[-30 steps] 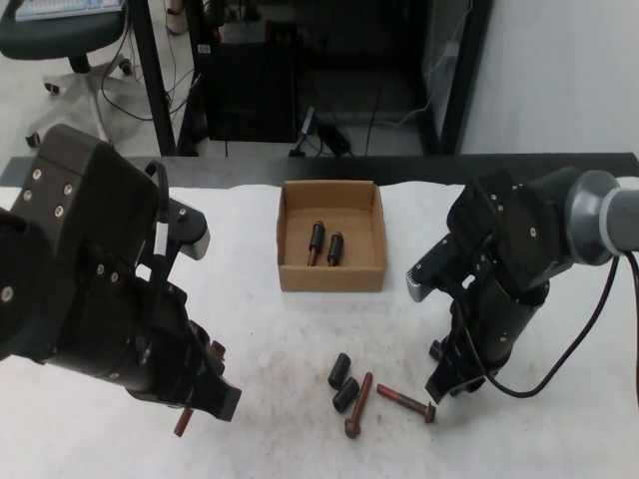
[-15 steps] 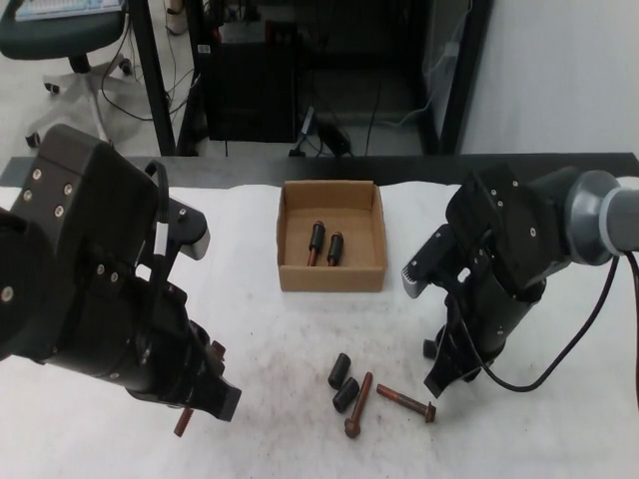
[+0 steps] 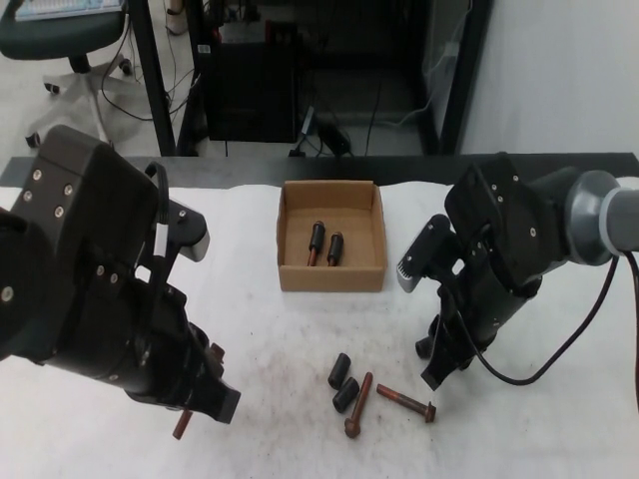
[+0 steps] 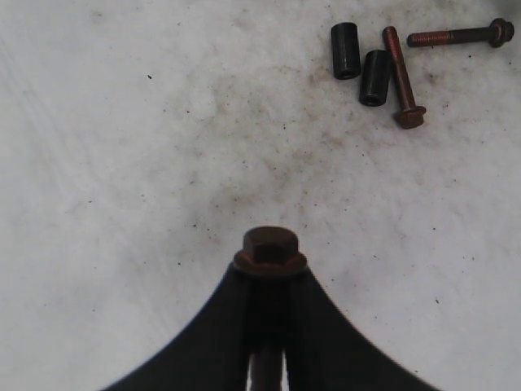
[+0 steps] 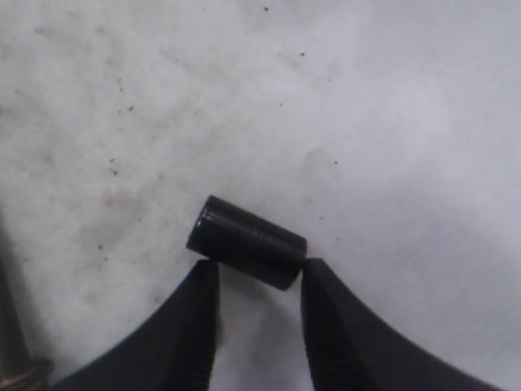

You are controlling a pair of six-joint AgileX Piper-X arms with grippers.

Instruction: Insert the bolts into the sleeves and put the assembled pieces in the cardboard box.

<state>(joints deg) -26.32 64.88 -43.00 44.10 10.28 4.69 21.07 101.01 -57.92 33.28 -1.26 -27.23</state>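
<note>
Far left, high view: shows the bulky black left arm [image 3: 90, 269] low over the white, speckled surface [image 3: 280, 329], and hides most of the left claw [image 3: 205, 391] under it. Pinches a rusty held bolt [image 3: 182, 424], with one end poking out above the fingers and the other below. Left wrist view: presses both fingers of that claw [image 4: 269, 281] tight on the shank just under the hexagonal head [image 4: 269, 251], and shows the shank again lower down between them.

Middle, toward the back: shows the open cardboard box [image 3: 330, 276] with two assembled pieces [image 3: 317, 240] lying side by side on its floor.

Middle, nearer the camera: shows two black loose sleeves [image 3: 339, 369] close together on the cloth. Just to their right, shows two loose bolts [image 3: 358, 404] lying flat, one right against the nearer sleeve, the other [image 3: 404, 401] angled away to the right.

Right: shows the right arm [image 3: 509, 239] bent down, with the right claw [image 3: 431, 364] just beside the rightmost bolt. Cannot tell from above whether the tips touch the cloth. Right wrist view: grips a black held sleeve [image 5: 247, 243] crosswise at the very fingertips, one end jutting past a finger. Also catches a cut-off bolt [image 5: 10, 342], only part of its shank and head showing at the picture's edge.
</note>
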